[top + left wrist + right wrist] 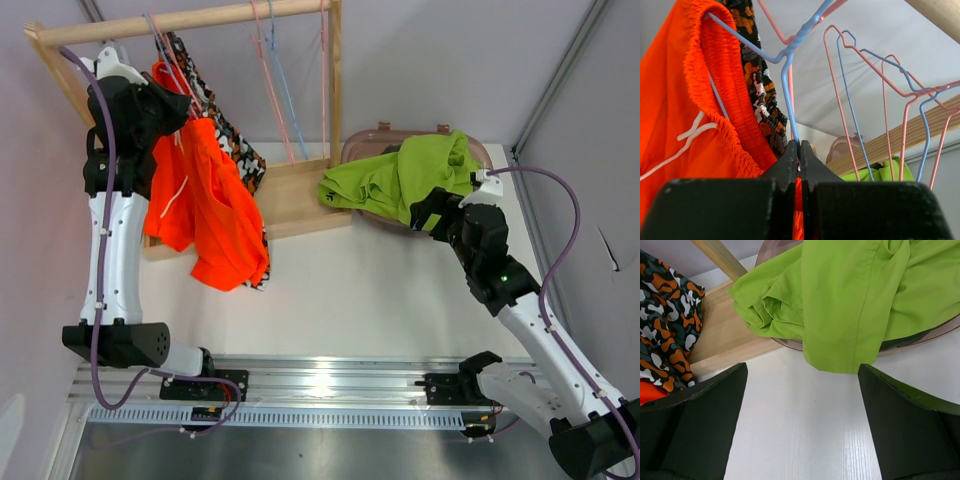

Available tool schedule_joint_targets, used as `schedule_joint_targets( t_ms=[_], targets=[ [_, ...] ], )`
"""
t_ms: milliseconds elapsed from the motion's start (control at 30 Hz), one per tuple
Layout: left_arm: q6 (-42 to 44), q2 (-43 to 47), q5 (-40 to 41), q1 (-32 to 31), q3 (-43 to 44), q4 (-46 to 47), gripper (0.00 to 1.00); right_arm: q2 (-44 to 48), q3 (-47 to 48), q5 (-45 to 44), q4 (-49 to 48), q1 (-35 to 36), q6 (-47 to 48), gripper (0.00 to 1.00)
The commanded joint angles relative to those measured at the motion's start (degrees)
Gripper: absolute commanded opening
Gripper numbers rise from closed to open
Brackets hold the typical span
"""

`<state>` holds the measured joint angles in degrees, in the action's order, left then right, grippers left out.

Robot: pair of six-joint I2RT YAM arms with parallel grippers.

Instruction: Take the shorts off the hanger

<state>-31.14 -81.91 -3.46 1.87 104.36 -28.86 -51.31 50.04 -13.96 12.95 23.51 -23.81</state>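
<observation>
Up left, the left gripper (799, 149) has its jaws pinched tight on the wire of the blue hanger (788, 75) carrying the bright orange shorts (205, 200), which show an elastic waist and a white drawstring. The camo shorts (238, 150) hang just behind on the wooden rack (190, 20). Further right, the lime green shorts (410, 175) lie crumpled over a brown tub (362, 145), and the right gripper (801, 372) hovers near them, jaws wide, holding nothing.

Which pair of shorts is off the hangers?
The lime green shorts, draped over the brown bin; the orange shorts and camouflage shorts hang on the rack.
</observation>
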Motion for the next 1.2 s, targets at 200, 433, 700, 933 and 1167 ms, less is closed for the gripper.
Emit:
schedule_joint_targets(
  t_ms=[200, 433, 700, 933, 1167],
  targets=[
    [0.64, -1.06, -2.51, 0.5, 12.08, -3.38, 0.0, 1.21, 1.28, 0.94, -3.63, 1.97, 0.52, 0.99],
    [0.29, -3.08, -4.79, 0.59, 26.33, -9.63, 0.0, 0.6, 9.7, 3.4, -6.09, 9.88, 3.68, 0.99],
    [-1.65, -0.09, -6.82, 0.59, 26.25, -8.32, 0.0, -8.53, 20.79, 6.93, -11.8, 25.52, 7.63, 0.99],
    [-3.4, 2.01, -5.94, 0.59, 24.85, -7.0, 0.0, -23.63, 33.97, 6.05, -14.8, 40.73, 11.33, 0.99],
    [-4.55, 5.88, -2.87, 1.03, 21.07, -4.36, 0.0, -33.41, 41.53, 8.51, -18.13, 46.27, 10.54, 1.0]
  ],
)
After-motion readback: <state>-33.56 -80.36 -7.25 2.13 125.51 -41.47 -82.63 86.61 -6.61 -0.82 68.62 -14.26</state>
